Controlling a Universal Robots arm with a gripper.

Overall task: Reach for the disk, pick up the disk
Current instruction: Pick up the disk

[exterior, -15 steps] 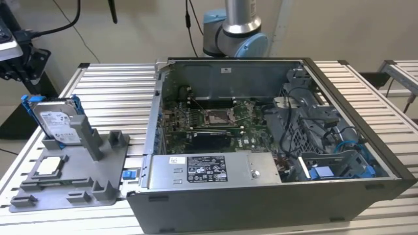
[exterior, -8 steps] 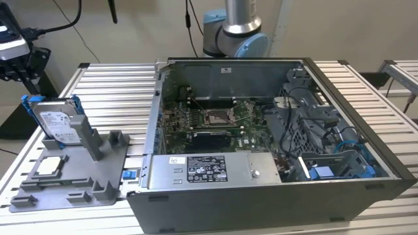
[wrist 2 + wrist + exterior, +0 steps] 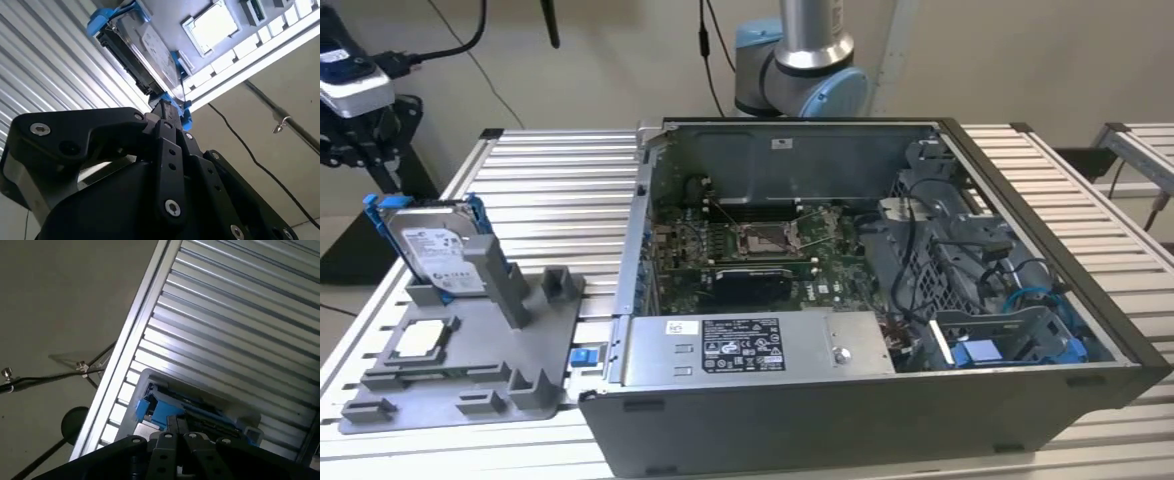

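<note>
We see an open grey computer case [image 3: 854, 410] lying on its side on a slatted aluminium bench [image 3: 547, 190]. Inside it are a green motherboard [image 3: 747, 250], a silver power supply [image 3: 747, 345] with a white and black label, bundled cables and a blue drive caddy [image 3: 981, 353] in the corner towards the exterior view's right.

Just beside the case, on the exterior view's left, a grey moulded holder [image 3: 454, 385] rests on the bench. The disk [image 3: 438, 250] stands on edge in a slot at the holder's far end, its white label facing the camera and its blue frame showing around the edges. A small square silver chip [image 3: 424, 340] lies flat in a shallow recess nearer the front. A small blue block [image 3: 584, 355] sits between the holder and the case.

In the second wrist view the black end effector [image 3: 164, 107] points towards the disk [image 3: 150, 50], apart from it. It appears clenched, grasping nothing. The first wrist view shows the end effector [image 3: 179, 426] above the disk [image 3: 190, 407], with grey floor [image 3: 60, 300] and a black cable [image 3: 40, 377] beyond the bench edge.

The arm's base [image 3: 801, 60] rises behind the case, against a pale wall [image 3: 587, 60]. The print on the labels is too small to read.
</note>
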